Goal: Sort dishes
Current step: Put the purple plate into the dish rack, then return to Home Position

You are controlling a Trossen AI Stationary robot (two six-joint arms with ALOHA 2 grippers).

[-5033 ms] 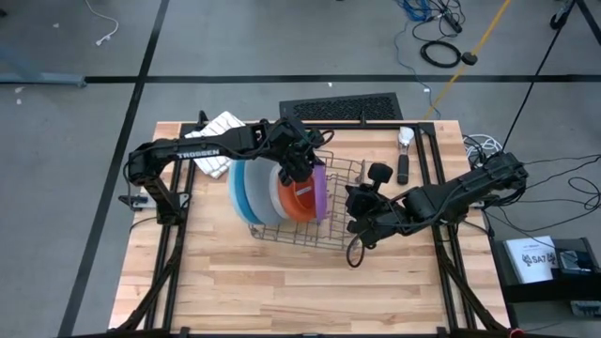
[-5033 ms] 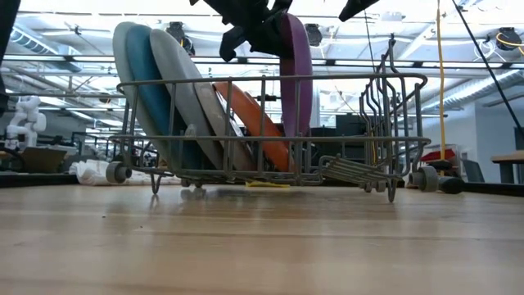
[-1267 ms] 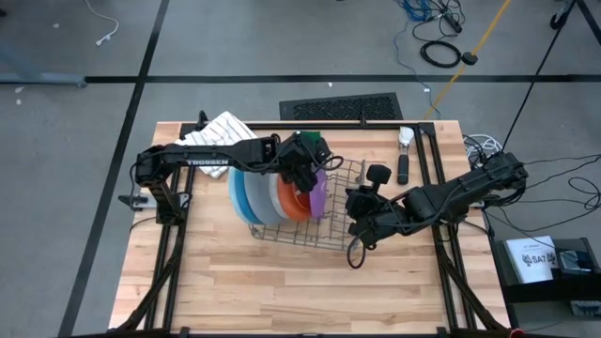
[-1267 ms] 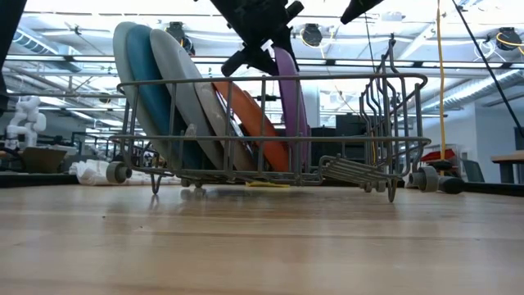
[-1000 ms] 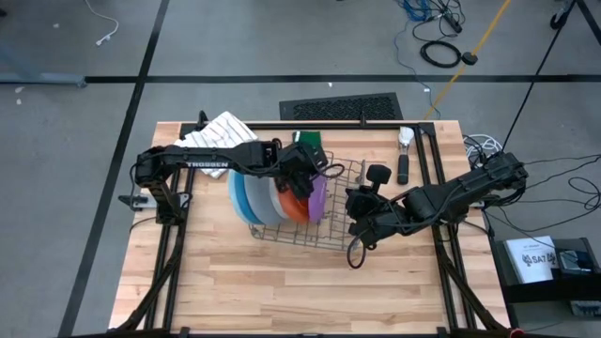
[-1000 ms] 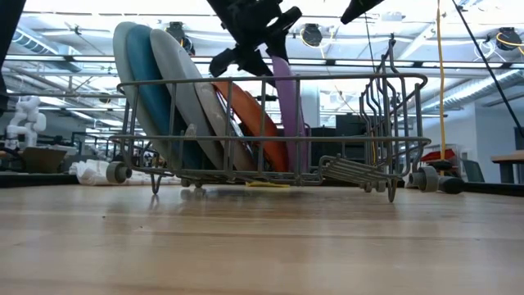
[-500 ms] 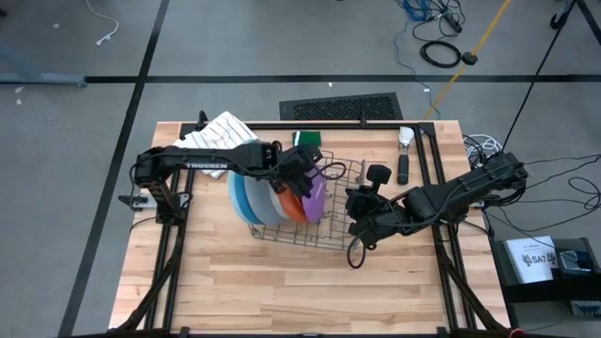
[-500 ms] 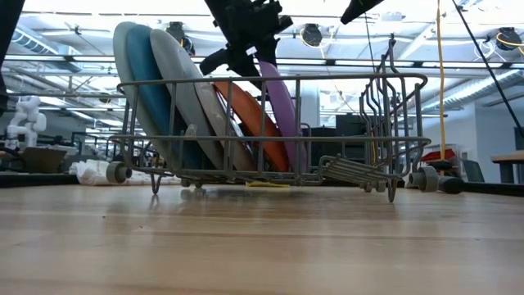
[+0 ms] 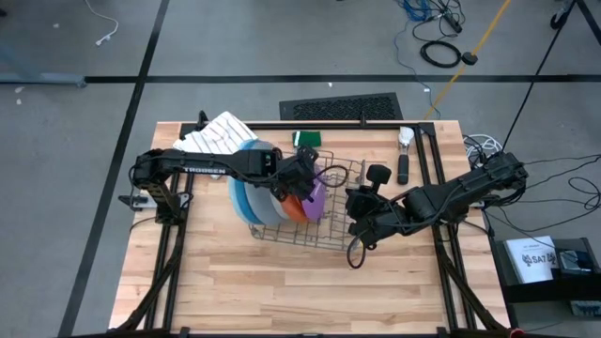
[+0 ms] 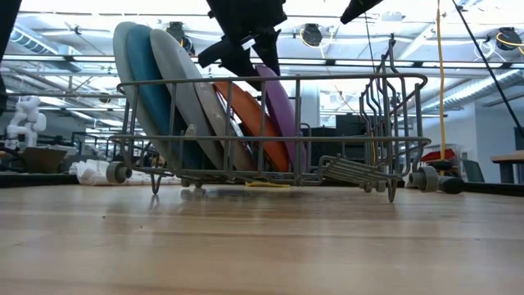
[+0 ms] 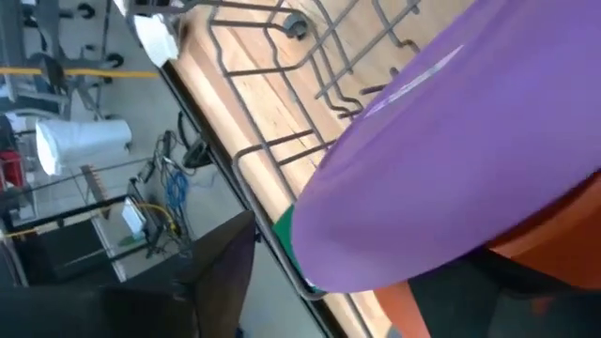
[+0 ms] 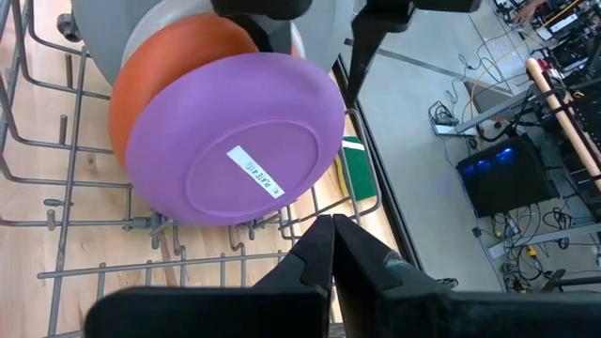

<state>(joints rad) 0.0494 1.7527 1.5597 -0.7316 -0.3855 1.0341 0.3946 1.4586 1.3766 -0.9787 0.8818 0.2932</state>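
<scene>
Inside the wire dish rack (image 9: 331,218) on the wooden table (image 9: 235,291), a purple plate (image 12: 235,155) stands tilted against an orange plate (image 12: 160,70), with grey (image 10: 184,90), darker blue (image 10: 151,82) and light blue (image 10: 124,57) plates leaning in a row beyond them. The left gripper (image 9: 302,174) hangs at the purple plate's upper rim, its fingers parted and overlapping the plate in the low view. The right gripper (image 12: 331,246) waits beside the rack's other end, fingers pressed together and holding nothing. A white striped cloth (image 9: 218,129) lies near the table's far edge.
</scene>
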